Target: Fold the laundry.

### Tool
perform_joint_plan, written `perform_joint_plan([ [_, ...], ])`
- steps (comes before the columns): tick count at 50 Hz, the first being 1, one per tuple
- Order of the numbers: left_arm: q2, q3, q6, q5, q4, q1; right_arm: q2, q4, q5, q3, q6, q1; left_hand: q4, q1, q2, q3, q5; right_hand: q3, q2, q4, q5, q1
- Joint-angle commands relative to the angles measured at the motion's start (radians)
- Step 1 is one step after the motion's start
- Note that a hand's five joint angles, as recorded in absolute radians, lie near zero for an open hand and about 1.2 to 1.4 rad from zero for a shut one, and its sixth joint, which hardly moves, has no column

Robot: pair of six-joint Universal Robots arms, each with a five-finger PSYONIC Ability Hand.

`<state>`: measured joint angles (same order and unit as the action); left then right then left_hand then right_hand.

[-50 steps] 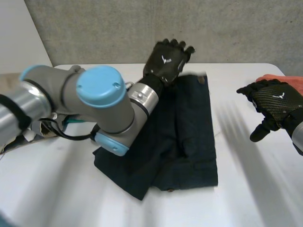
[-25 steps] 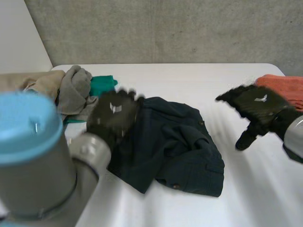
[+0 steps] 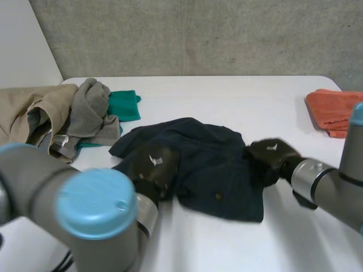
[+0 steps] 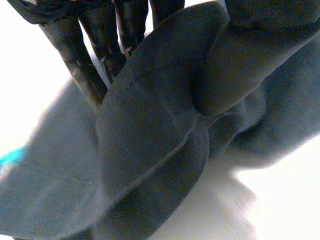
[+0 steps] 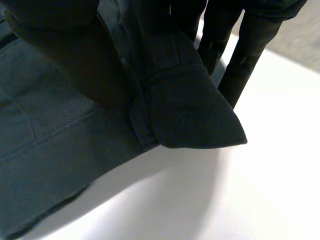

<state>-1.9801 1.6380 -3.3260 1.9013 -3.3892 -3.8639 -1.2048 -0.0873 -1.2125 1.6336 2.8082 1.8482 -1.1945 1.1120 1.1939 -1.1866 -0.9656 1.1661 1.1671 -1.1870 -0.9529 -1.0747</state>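
Left hand (image 3: 152, 164): moved from the far edge of the dark garment (image 3: 210, 164) to its near left edge. The left arm no longer lies across the cloth. Its fingers (image 4: 85, 75) now grip a raised fold.

Right hand (image 3: 271, 154): previously hovering spread above the counter (image 3: 227, 107), well apart from the garment. It is now at the garment's right edge, with fingers (image 5: 245, 55) and thumb pinching a fold.

Dark garment: previously spread creased on the table, its far part still in the air by the left hand. It is now bunched into a shorter, rumpled heap between the two hands.
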Motion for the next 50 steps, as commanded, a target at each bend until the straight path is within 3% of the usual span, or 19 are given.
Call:
perform_joint_plan([
  [1,0.294,0.008,-0.088,-0.01,-0.009,-0.078,-0.179,-0.023,-0.081,-0.054,-0.157,-0.007,-0.202,0.284,0.202,-0.21,-0.256,0.23,0.229,-0.209,-0.269,-0.322],
  [7,0.434,0.002,-0.162,-0.054,0.045,-0.124,-0.314,-0.149,-0.101,-0.122,-0.428,-0.095,-0.202,0.284,0.202,-0.21,-0.256,0.23,0.229,-0.209,-0.269,-0.322],
  [16,0.462,0.008,-0.145,-0.241,0.166,-0.2,-0.368,-0.223,-0.094,-0.152,-0.498,-0.118,-0.202,0.284,0.202,-0.21,-0.256,0.23,0.229,-0.209,-0.269,-0.322],
  [21,0.272,-0.012,-0.139,-0.261,0.165,-0.223,-0.31,-0.256,-0.097,-0.129,-0.553,-0.092,-0.202,0.284,0.202,-0.21,-0.256,0.23,0.229,-0.209,-0.269,-0.322],
  [28,-0.002,-0.262,-0.185,-0.257,0.165,-0.244,-0.116,-0.237,-0.149,-0.231,-0.644,-0.046,-0.202,0.284,0.202,-0.21,-0.256,0.23,0.229,-0.209,-0.269,-0.322],
  [35,-0.143,-0.766,-0.288,-0.263,0.071,-0.263,0.056,-0.027,-0.265,-0.538,-0.636,-0.023,-0.202,0.284,0.202,-0.21,-0.256,0.23,0.229,-0.209,-0.269,-0.322],
  [39,-0.169,-0.977,-0.306,-0.268,-0.068,-0.264,0.062,0.275,-0.286,-0.607,-0.592,-0.007,-0.202,0.284,0.202,-0.21,-0.256,0.23,0.229,-0.209,-0.269,-0.322],
  [40,-0.169,-0.998,-0.306,-0.268,-0.094,-0.266,0.059,0.41,-0.285,-0.597,-0.567,-0.004,-0.202,0.284,0.202,-0.21,-0.256,0.23,0.229,-0.209,-0.269,-0.322],
  [43,-0.161,-1.009,-0.303,-0.268,-0.171,-0.273,0.048,0.58,-0.286,-0.552,-0.532,-0.004,-0.202,0.284,0.202,-0.21,-0.256,0.23,0.229,-0.209,-0.269,-0.322],
  [50,-0.14,-0.821,-0.297,-0.271,-0.145,-0.276,0.018,0.603,-0.252,-0.442,-0.516,-0.006,-0.202,0.284,0.202,-0.21,-0.256,0.23,0.229,-0.209,-0.269,-0.322],
])
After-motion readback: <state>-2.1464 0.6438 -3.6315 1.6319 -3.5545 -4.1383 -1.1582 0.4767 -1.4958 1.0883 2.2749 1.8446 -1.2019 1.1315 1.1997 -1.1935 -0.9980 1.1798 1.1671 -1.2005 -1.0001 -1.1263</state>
